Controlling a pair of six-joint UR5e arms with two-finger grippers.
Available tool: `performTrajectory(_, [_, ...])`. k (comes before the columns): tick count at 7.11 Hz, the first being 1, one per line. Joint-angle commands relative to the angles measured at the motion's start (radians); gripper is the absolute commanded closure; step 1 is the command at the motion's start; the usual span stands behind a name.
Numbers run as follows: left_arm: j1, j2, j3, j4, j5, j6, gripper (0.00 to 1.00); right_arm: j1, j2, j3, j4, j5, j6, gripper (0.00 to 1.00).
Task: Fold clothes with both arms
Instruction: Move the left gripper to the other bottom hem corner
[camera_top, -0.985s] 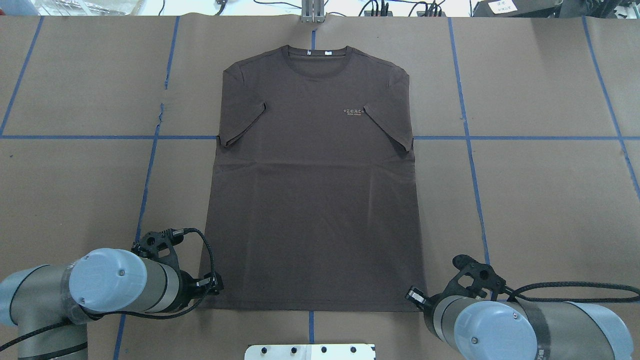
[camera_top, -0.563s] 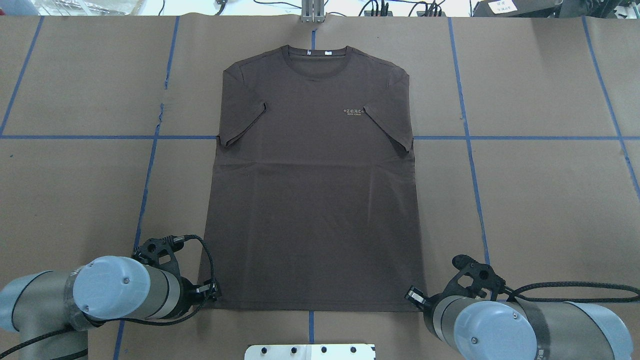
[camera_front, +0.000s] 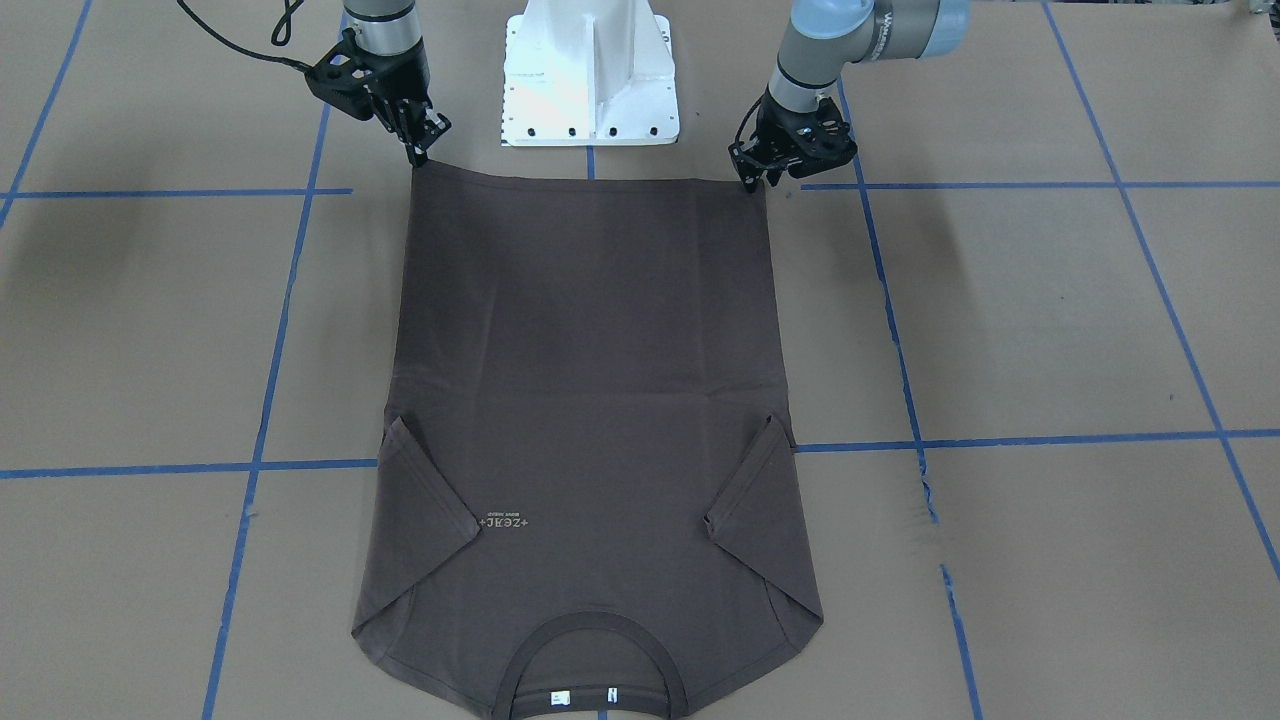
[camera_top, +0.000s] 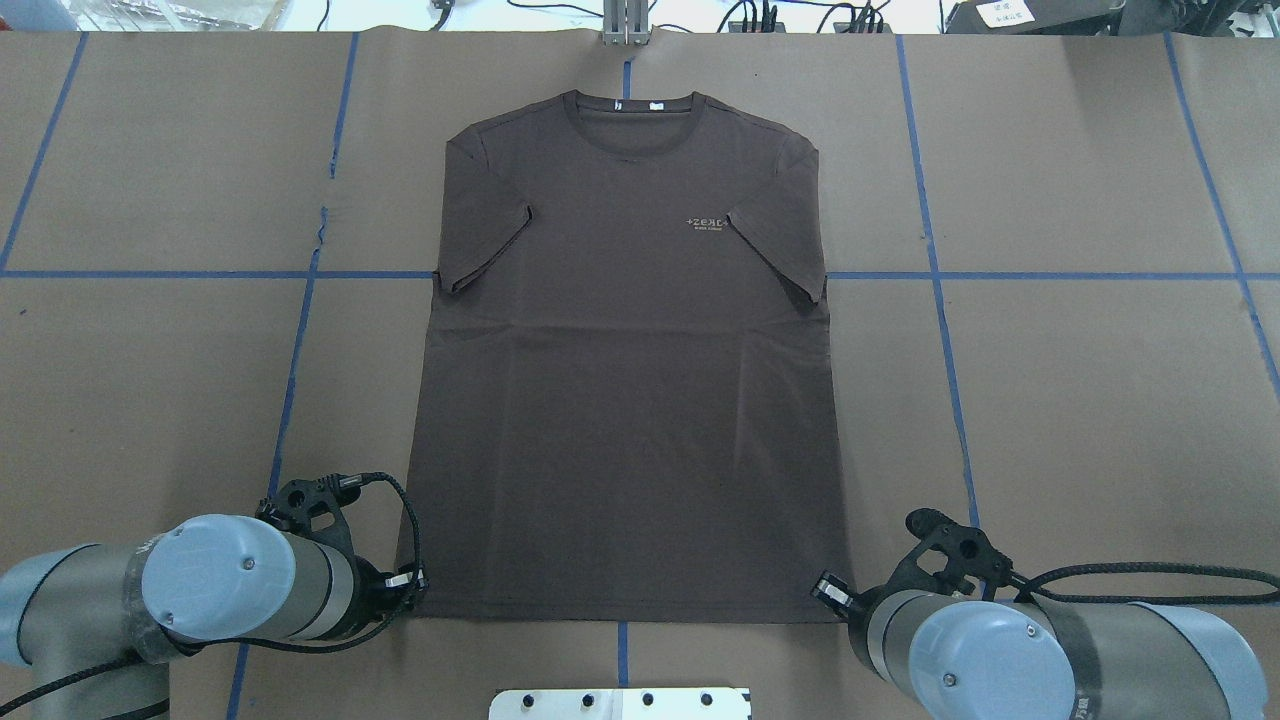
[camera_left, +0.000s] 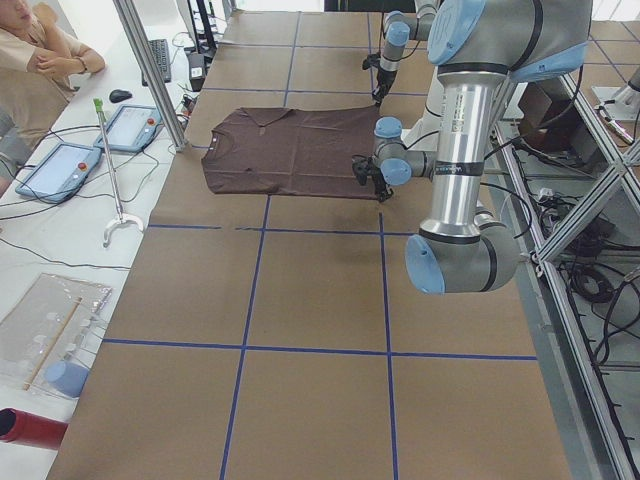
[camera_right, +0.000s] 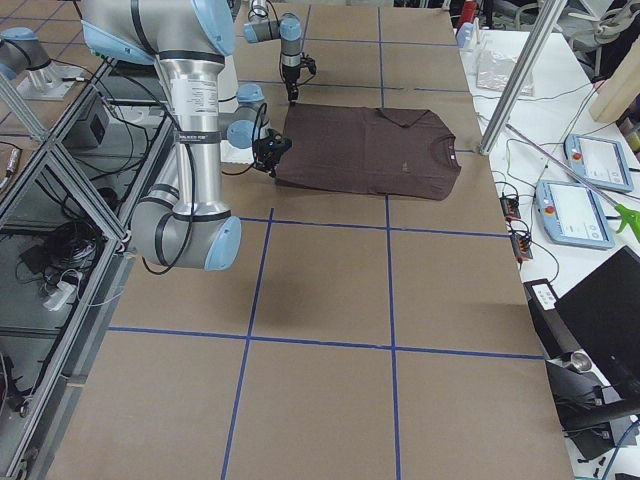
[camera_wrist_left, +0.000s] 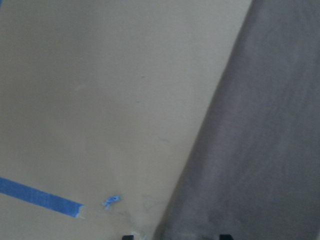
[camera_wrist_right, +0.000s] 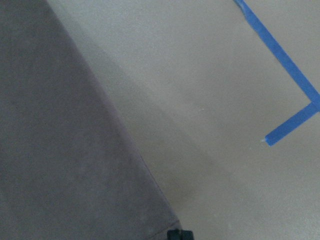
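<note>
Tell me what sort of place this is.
Most likely a robotics lab or test cell: the robot's left arm and right arm reach a T-shirt on a brown-papered table with blue tape lines; a person is beside control tablets on a side desk.

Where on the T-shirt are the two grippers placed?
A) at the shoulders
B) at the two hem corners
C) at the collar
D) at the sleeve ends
B: the left gripper and the right gripper each stand at a bottom hem corner of the T-shirt, far from its collar.
</note>
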Motion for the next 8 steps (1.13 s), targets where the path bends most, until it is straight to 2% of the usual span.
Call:
performTrajectory(1, [0.000,0.000,0.000,0.000,-0.002,-0.003,1.00,0.001,-0.006,0.000,0.002,0.000,0.000,1.00])
performTrajectory(3, [-0.003,0.020,-0.093,0.008,-0.010,-0.019,1.00,0.003,-0.001,0.008,0.002,0.002,-0.002,1.00])
performTrajectory(5, [0.000,0.042,-0.186,0.032,-0.023,-0.050,1.00,-0.005,-0.033,0.072,0.000,0.006,0.000,1.00])
performTrajectory(6, [0.026,0.049,-0.252,0.085,-0.036,-0.076,1.00,-0.004,-0.067,0.125,0.002,0.052,-0.005,1.00])
performTrajectory(7, [0.026,0.027,-0.256,0.124,-0.042,-0.067,1.00,0.016,-0.049,0.130,0.006,0.081,-0.011,1.00])
performTrajectory(8, [-0.042,-0.028,-0.230,0.124,-0.034,0.003,1.00,0.092,0.030,0.106,0.003,0.083,-0.081,1.00])
